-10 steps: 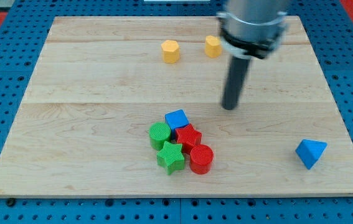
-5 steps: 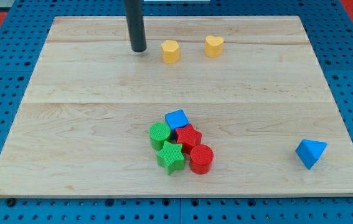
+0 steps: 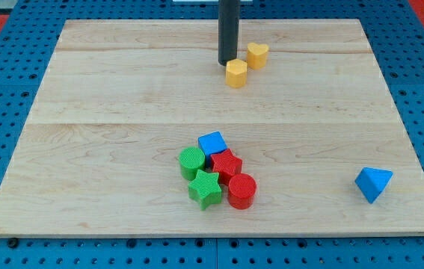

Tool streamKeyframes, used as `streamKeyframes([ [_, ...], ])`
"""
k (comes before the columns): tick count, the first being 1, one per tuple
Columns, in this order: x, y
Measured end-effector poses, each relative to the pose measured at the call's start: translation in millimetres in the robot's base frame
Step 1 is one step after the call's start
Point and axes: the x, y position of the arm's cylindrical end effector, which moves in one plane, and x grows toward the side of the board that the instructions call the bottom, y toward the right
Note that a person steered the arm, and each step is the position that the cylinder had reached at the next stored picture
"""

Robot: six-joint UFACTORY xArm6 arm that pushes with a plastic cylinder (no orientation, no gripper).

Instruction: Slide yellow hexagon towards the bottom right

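Observation:
The yellow hexagon [image 3: 235, 73] lies near the view's top, a little right of centre. My tip [image 3: 228, 62] stands right at its upper-left edge, touching or nearly touching it. A yellow heart [image 3: 257, 54] sits just up and to the right of the hexagon, close to it but apart. The rod rises straight up out of the view's top.
A cluster sits at the lower middle: blue cube [image 3: 213, 143], green cylinder [image 3: 191, 161], red star [image 3: 226, 164], green star [image 3: 206, 188], red cylinder [image 3: 242, 190]. A blue triangular block [image 3: 373, 183] lies at the lower right. The wooden board [image 3: 84, 112] rests on a blue pegboard.
My tip swept from the hexagon's left to its upper-left edge. The yellow hexagon slid right and slightly down, closer to the yellow heart. Other blocks have not moved.

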Motion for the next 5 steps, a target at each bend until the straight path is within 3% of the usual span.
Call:
streamKeyframes([
  [2, 50.6, 33.8],
  [4, 140.5, 51.0],
  [5, 154.1, 66.5],
])
